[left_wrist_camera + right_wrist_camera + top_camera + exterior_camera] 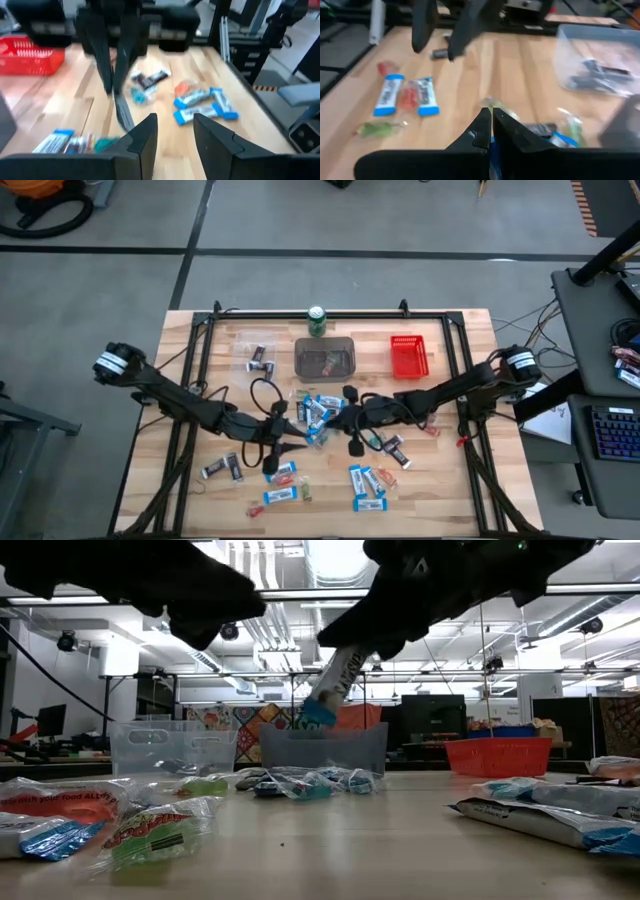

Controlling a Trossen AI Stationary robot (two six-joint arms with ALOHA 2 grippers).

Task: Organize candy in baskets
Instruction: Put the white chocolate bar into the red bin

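Observation:
My right gripper (353, 442) hangs over the middle of the table, shut on a blue-and-white candy bar (335, 685). My left gripper (174, 135) stands open just to its left, nothing between its fingers, pointing at the held bar (122, 107). Loose candy (318, 410) lies scattered on the wooden table (450, 480). Along the far side stand the clear basket (255, 358), the grey basket (325, 358) and the red basket (408, 355); the clear and grey ones hold some candy. My right gripper pinches the bar's upper end (350, 658) between its two shut fingers (106, 65). It comes slanting down from the table's right side. The bar hangs tilted below the fingers, blue lower end (318, 712) down, clear of the table.
A green drink can (317, 320) stands behind the grey basket. More bars lie near the front edge (368, 485) and at the front left (222, 470). A black frame (205, 380) runs along the table's sides and back.

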